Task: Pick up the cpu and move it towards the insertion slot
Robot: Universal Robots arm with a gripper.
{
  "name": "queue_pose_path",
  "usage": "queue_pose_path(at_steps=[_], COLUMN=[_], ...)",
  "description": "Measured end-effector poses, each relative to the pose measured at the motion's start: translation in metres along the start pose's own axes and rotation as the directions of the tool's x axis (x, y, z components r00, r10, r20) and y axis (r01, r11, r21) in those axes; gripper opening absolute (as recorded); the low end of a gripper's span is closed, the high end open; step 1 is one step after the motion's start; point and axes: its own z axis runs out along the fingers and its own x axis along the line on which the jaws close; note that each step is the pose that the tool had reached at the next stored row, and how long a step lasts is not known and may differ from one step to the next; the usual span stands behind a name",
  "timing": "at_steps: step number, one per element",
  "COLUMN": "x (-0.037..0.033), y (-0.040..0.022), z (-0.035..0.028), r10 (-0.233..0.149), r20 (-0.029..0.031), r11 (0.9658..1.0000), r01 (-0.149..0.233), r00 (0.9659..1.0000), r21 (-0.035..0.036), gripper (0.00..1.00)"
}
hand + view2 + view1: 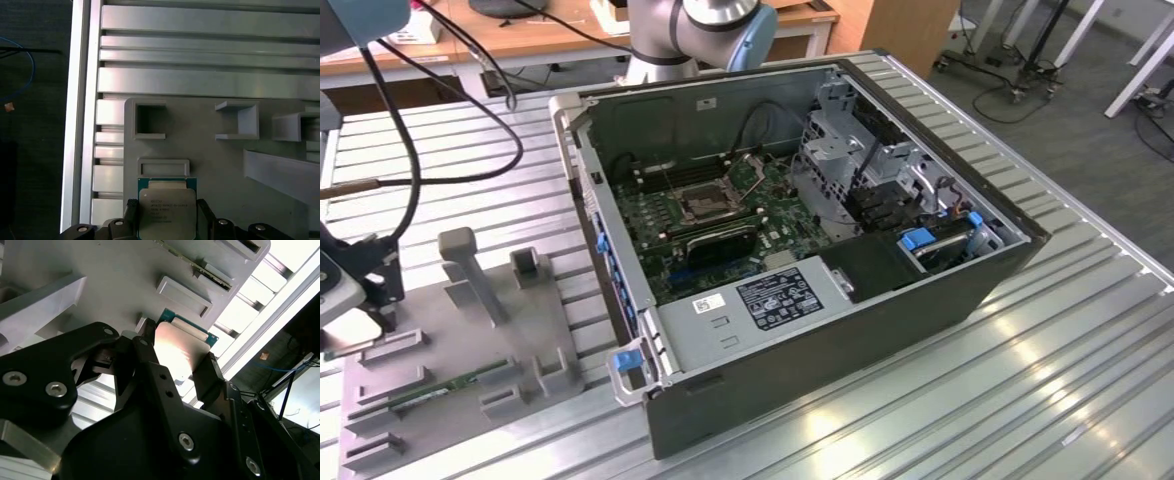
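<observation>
The cpu [166, 211], a flat square chip with a silvery metal top and a green rim, sits between my two black fingers in both wrist views. My gripper [166, 215] is shut on the cpu [177, 352], with one finger [146, 340] against one edge and the other finger against the opposite edge. The chip hangs just over the grey fixture plate [210, 165]. In the exterior view my gripper [371, 300] is at the far left, over that plate. The insertion slot [700, 203], a silver-framed square socket, lies on the motherboard inside the open computer case [854, 330], well to the exterior view's right.
The grey plate [520, 340] carries upright posts, empty pockets and a green memory stick [447, 385]. The case walls rise around the motherboard, with a drive cage and power supply beside the socket. Black cables hang at the exterior view's left. The ribbed aluminium table [1014, 400] surrounds everything.
</observation>
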Motion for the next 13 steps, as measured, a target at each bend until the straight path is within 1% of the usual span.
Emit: queue_pose_path(at_steps=[6, 13], x=[0.0, 0.0], y=[0.0002, 0.0003], z=[-0.0042, -0.0057], r10=[0.0, 0.0], r20=[0.0001, 0.0001], r11=[1.0, 1.0], r01=[0.0, 0.0], r00=[1.0, 1.0], r21=[-0.0001, -0.0001], gripper=[0.55, 0.55])
